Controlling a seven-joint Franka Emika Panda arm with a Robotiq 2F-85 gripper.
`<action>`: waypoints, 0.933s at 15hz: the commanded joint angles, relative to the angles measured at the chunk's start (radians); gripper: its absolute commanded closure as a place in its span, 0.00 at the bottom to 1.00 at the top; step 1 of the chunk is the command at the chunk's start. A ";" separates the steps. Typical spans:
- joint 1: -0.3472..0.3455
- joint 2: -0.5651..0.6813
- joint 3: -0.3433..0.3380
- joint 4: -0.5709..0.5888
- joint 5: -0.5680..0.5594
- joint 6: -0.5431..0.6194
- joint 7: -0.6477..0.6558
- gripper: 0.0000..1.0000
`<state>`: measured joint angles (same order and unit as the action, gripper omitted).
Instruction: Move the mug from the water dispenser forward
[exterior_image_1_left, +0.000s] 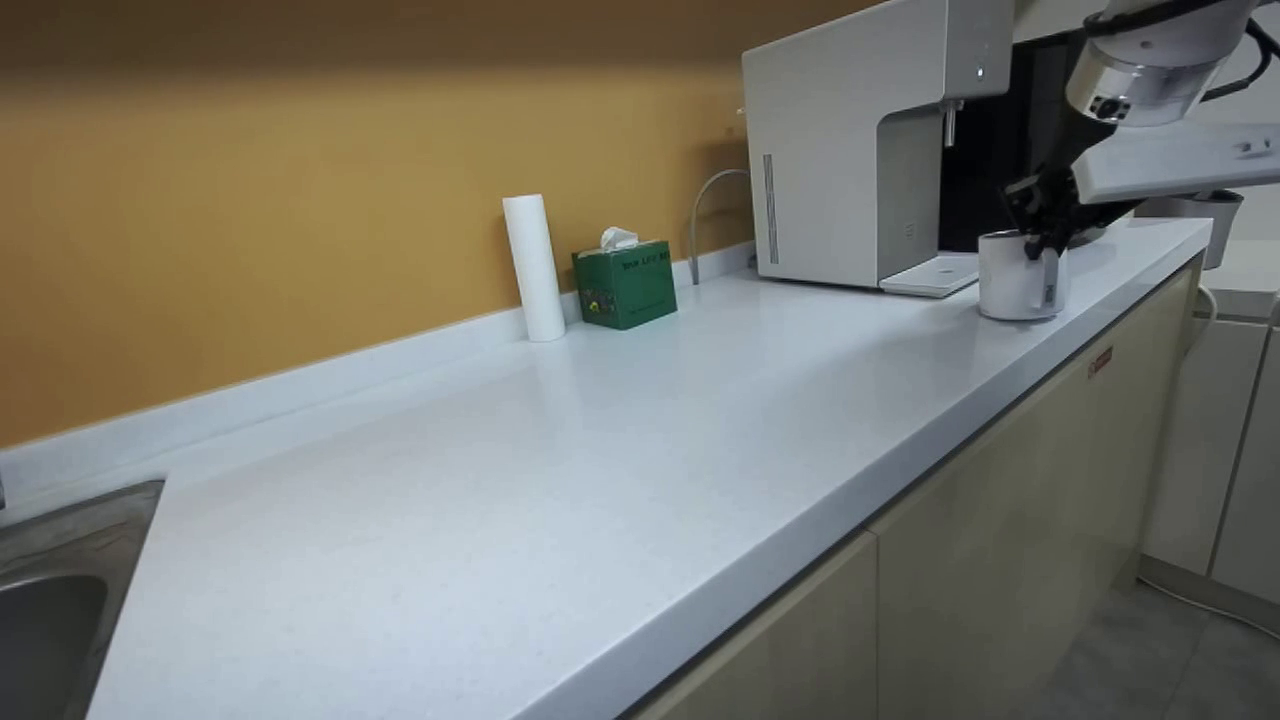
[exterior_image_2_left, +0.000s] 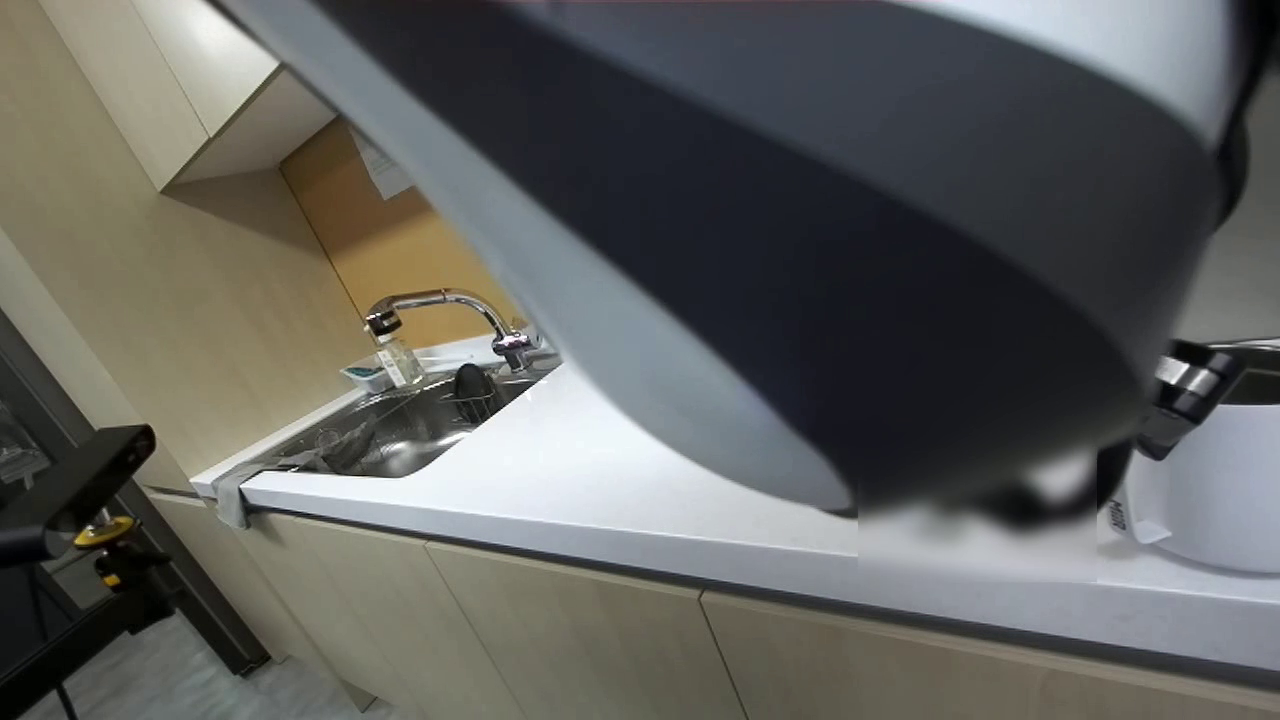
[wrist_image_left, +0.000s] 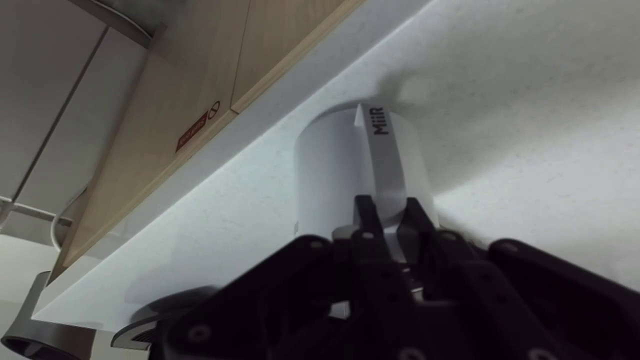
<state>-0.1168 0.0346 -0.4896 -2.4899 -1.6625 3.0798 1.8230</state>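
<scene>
Mug (exterior_image_1_left: 1014, 284) in hand (wrist_image_left: 389, 204); contents unclear

Wrist view nr mug (wrist_image_left: 342, 170), facing down; counter (exterior_image_1_left: 500, 500), sink (exterior_image_2_left: 408, 455) in both ext. views.

A long white countertop (exterior_image_1_left: 450, 480) runs along an ochre-yellow wall (exterior_image_1_left: 300, 230) in a kitchen, whether of a home or a workplace cannot be told. A stainless-steel sink (exterior_image_2_left: 405, 457) with an arched chrome faucet (exterior_image_2_left: 450, 297) is set into one end, a clear bottle (exterior_image_2_left: 402, 364) near its rim and a grey cloth (exterior_image_2_left: 232, 500) draped over the counter's edge. Pale wood-grain base cabinets (exterior_image_1_left: 1000, 460) line the front below; pale overhead cabinets (exterior_image_2_left: 120, 90) hang at the sink's end. A large white box-shaped water dispenser (exterior_image_1_left: 830, 170) with a recessed alcove stands near a green tissue box (exterior_image_1_left: 635, 290), a white sheet showing at its top.
</scene>
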 joint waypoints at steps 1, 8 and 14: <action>-0.003 0.019 0.000 0.035 -0.058 0.032 0.083 0.96; -0.007 0.016 -0.004 0.030 -0.034 0.048 0.101 0.35; -0.006 -0.049 -0.004 -0.036 0.144 -0.011 0.019 0.00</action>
<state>-0.1230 0.0376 -0.4923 -2.4829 -1.6027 3.1051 1.8633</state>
